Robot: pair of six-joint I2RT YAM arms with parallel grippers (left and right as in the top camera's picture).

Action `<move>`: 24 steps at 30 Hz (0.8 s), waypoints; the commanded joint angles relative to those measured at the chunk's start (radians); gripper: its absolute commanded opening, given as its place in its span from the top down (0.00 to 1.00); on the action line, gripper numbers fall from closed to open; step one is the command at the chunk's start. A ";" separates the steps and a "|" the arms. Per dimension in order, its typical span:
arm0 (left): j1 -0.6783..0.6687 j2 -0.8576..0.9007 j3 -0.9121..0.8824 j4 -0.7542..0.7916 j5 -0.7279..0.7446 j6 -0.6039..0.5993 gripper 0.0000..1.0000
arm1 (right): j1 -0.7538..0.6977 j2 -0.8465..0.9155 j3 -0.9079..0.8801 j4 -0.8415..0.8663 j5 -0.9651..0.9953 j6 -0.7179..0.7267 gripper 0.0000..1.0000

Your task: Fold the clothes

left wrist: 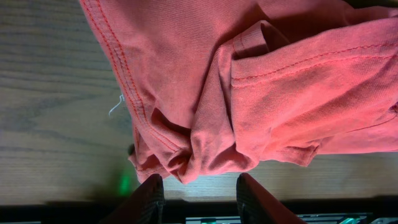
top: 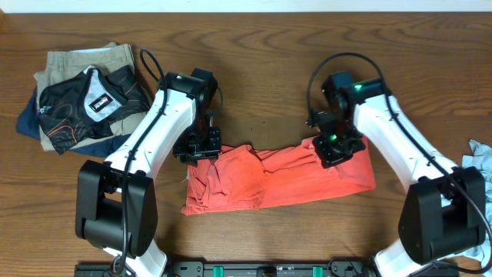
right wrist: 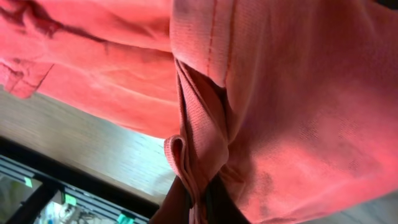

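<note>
The light is soft and even, shadows on the table are faint, and the shirt looks blurred close to the right wrist camera.

T-shirt: coral-red cotton, lies flat-ish on wood tabletop, centre, toward near edge. Doubled into rough wide band, long axis L–R, slightly tilted, R end higher. L half rumpled, layers bunched w/ deep creases; R half smoother, edge fairly straight. Close view, L end: stitched hem runs diagonally, 2nd hemmed edge lapped over it, cloth puckered into small lumps at the end. Close view, R end: fabric gathered into narrow upright ridge, seam line above it
</note>
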 commanded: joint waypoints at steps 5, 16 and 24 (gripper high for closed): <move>0.000 -0.001 0.000 -0.002 0.002 -0.002 0.60 | 0.080 -0.006 -0.016 0.045 -0.125 0.045 0.88; 0.000 -0.001 0.000 -0.003 0.002 -0.002 0.59 | 0.092 -0.006 -0.016 0.023 -0.023 0.047 0.61; 0.000 -0.001 -0.010 -0.029 -0.062 -0.003 0.36 | 0.022 -0.006 -0.016 -0.021 0.342 0.317 0.55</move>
